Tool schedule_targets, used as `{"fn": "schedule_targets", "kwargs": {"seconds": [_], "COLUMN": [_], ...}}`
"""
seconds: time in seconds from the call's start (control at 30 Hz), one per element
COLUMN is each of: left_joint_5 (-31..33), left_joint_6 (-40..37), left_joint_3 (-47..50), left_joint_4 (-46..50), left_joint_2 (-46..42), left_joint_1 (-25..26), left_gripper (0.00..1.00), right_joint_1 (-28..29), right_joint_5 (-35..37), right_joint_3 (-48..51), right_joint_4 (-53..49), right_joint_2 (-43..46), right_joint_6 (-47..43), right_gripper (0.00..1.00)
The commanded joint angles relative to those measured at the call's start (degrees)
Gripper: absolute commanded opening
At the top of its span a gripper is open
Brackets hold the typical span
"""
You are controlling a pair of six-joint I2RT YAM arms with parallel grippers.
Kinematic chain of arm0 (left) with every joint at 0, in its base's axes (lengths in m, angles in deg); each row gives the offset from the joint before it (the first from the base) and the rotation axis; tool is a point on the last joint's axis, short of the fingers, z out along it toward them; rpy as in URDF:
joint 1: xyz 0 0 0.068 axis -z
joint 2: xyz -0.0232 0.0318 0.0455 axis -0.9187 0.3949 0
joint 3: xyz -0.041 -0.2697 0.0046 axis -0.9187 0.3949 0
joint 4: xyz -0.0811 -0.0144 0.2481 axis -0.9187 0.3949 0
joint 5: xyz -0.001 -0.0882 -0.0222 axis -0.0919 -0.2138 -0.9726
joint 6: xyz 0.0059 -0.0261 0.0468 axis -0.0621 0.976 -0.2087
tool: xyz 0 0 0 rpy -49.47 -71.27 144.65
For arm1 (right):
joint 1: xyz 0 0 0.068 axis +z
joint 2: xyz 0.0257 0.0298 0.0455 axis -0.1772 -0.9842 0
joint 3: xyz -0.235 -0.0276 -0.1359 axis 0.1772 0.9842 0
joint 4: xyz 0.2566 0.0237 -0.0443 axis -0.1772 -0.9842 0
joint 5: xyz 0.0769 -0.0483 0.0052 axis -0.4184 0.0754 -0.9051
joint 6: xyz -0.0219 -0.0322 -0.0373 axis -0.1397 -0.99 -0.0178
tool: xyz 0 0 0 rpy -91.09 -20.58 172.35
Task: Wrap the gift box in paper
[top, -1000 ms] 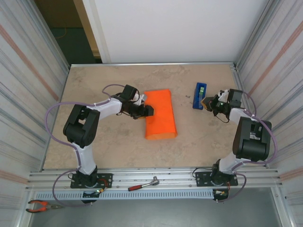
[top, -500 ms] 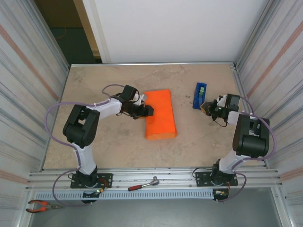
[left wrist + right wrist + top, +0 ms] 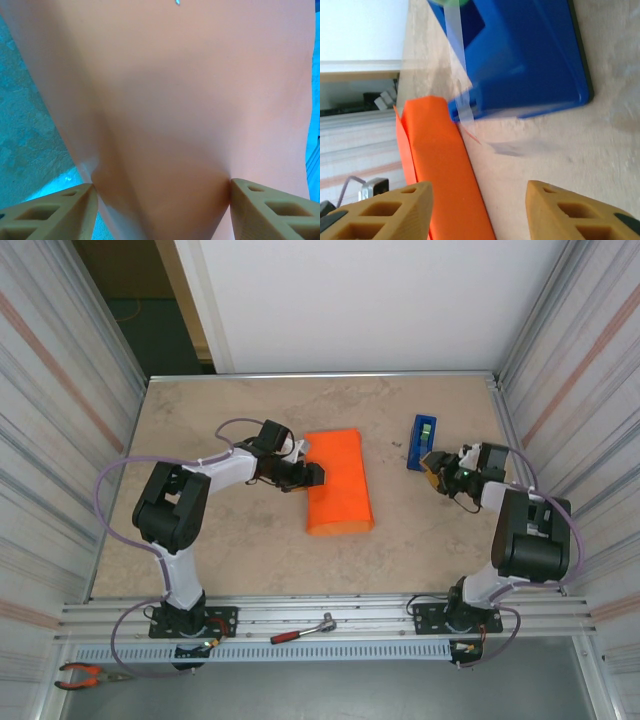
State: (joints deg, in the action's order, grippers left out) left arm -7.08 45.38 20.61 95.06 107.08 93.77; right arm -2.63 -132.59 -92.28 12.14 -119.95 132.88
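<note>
Since a second ago the right claw (image 3: 437, 472) has slid off the near end of the tape dispenser (image 3: 422, 442), back toward its own base. The left claw (image 3: 312, 475) has not shifted.

The left claw sits at the edge of the folded paper (image 3: 338, 480). The paper fills its gap and touches both inner faces, so it looks clamped there. The gift box is covered; I judge it lies inside the fold, just beyond the left fingertips. The right claw's jaws are apart with nothing between them.

The step looks like fetching tape to fix the fold. To do it well, the left claw should hold firm so the paper cannot spring open. The right claw should move forward and a little to its left, close on the loose tape strip (image 3: 457, 60), and pull it out straight before tearing it.

The right wrist camera picks out that clear strip hanging from the dispenser ahead of the jaws, which is too fine to make out from above. The top camera gives the spacing instead: the paper lies well apart from the right claw, across bare table (image 3: 220, 560).
</note>
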Motion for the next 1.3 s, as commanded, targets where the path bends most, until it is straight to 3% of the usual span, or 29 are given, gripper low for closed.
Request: {"fn": "schedule_targets", "kwargs": {"seconds": [0.0,0.23,0.43,0.77,1.27], "left_joint_5": [8.9,8.8,8.9,8.9,9.2], "left_joint_6": [-1.9,-1.9,-1.9,-2.0,-2.0], "left_joint_3": [3.8,4.0,4.2,4.3,4.3], "left_joint_4": [9.9,9.8,9.8,10.1,10.2], "left_joint_2": [3.2,3.4,3.3,3.0,2.9], "left_joint_1": [0.2,0.2,0.2,0.2,0.2], "left_gripper": [0.67,0.67,0.67,0.67,0.67], "right_joint_1": [-0.2,-0.4,-1.0,-0.6,2.1], "right_joint_5": [-0.1,3.8,6.4,2.9,2.4], "right_joint_3": [1.3,-2.5,-11.6,-22.0,-26.0], "right_joint_4": [-4.3,-9.4,-13.1,-13.9,-16.4], "right_joint_2": [3.9,6.1,-0.4,-12.8,-18.8], "right_joint_6": [-0.8,-3.5,-7.3,-9.7,-11.9], "right_gripper": [0.57,0.58,0.58,0.44,0.35]}}
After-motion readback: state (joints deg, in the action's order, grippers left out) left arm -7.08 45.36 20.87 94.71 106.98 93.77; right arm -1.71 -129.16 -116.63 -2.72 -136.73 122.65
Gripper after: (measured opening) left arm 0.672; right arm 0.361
